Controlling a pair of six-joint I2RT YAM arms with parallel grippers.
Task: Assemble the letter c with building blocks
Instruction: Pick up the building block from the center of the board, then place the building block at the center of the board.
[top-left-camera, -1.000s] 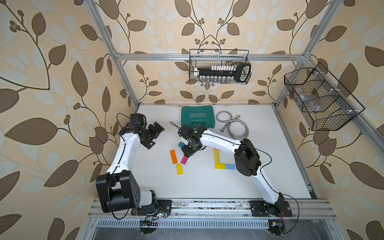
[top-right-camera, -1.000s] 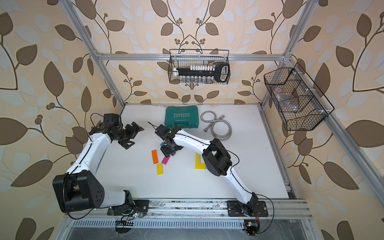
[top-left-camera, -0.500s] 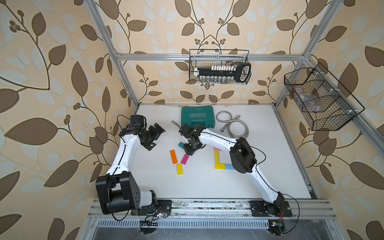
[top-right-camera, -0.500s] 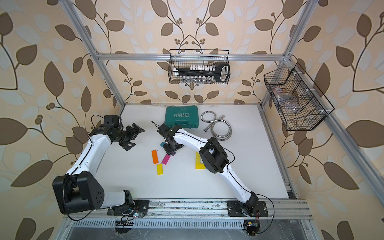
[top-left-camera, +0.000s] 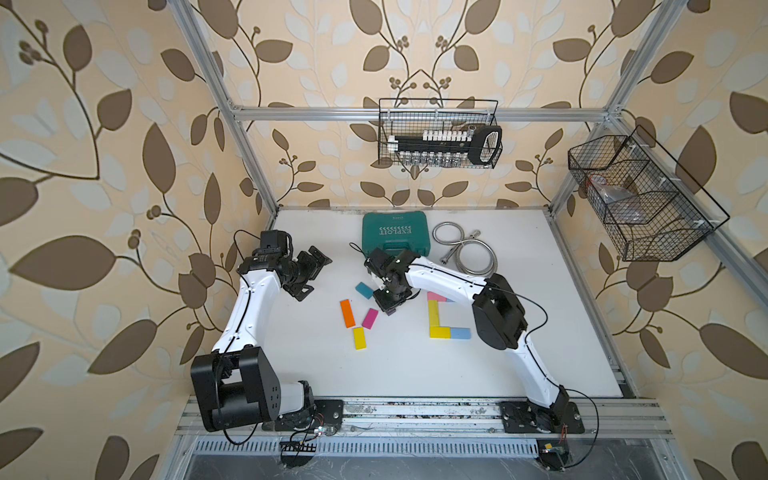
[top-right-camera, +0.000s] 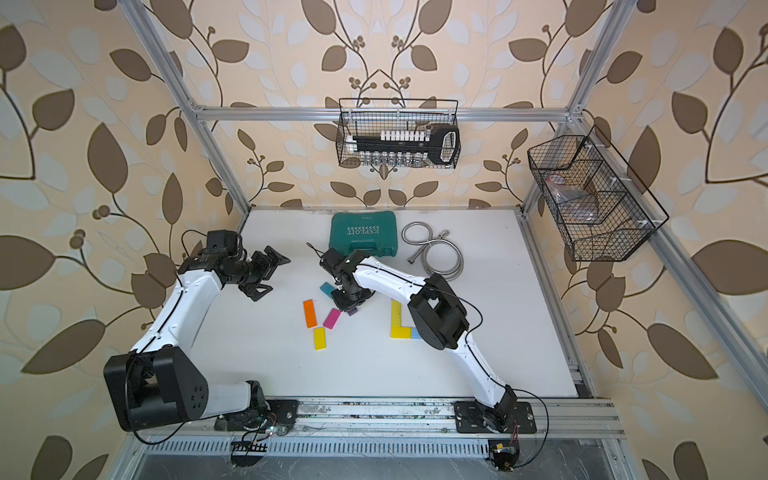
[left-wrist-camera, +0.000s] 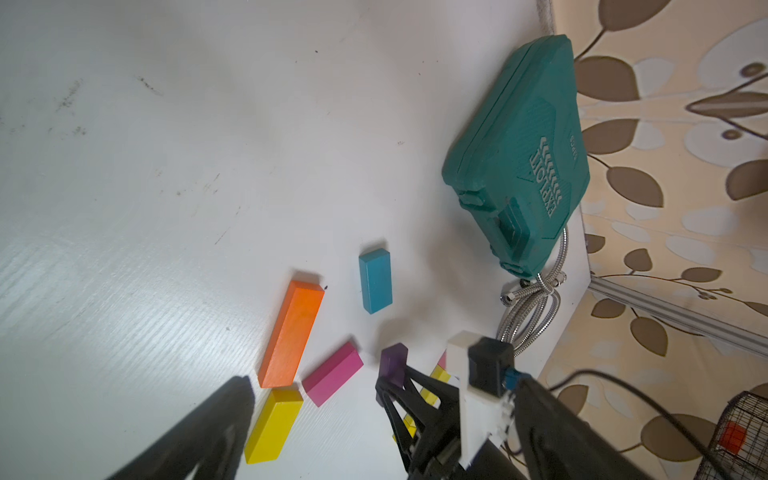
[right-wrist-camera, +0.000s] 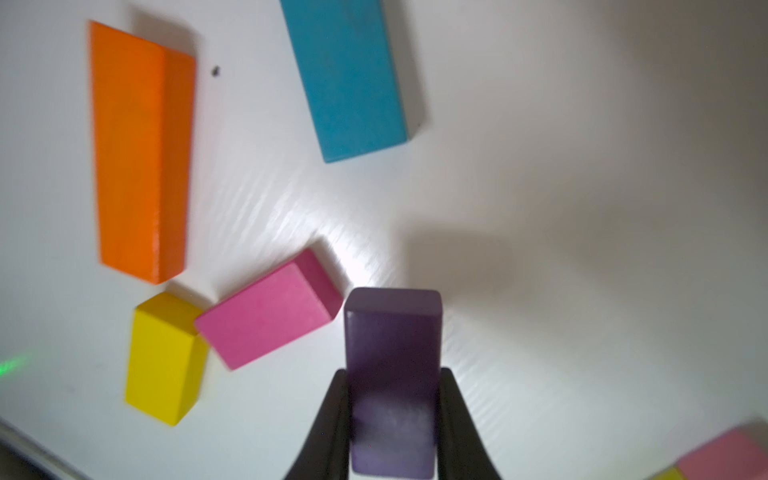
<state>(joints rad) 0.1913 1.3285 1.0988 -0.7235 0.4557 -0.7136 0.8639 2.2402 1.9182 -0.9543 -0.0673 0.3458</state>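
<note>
Near the purple block (right-wrist-camera: 392, 365) lies the magenta block (right-wrist-camera: 266, 309).

- Desk (top-left-camera: 415, 374): flat white surface, lightly scuffed.
- Green case (top-left-camera: 394, 237): closed, at 12 o'clock beside the far edge.
- Metal hose (top-left-camera: 469, 253): looped, at 3 o'clock of the case, just beside it.
- Orange block (top-left-camera: 347, 313): at 9 o'clock of the desk centre, lying roughly 12-to-6.
- Teal block (top-left-camera: 364, 290): at 1 o'clock of the orange, apart.
- Magenta block (top-left-camera: 369, 318): at 3 o'clock of the orange, slanted.
- Yellow block (top-left-camera: 359, 338): at 5 o'clock of the orange, close against the magenta.
- Long yellow block (top-left-camera: 433, 313): near centre, running 12-to-6.
- Pink block (top-left-camera: 435, 296): crosswise at its 12 o'clock end.
- Short yellow block (top-left-camera: 439, 332): at its 6 o'clock end.
- Light blue block (top-left-camera: 460, 333): abutting the short yellow at 3 o'clock.
</note>
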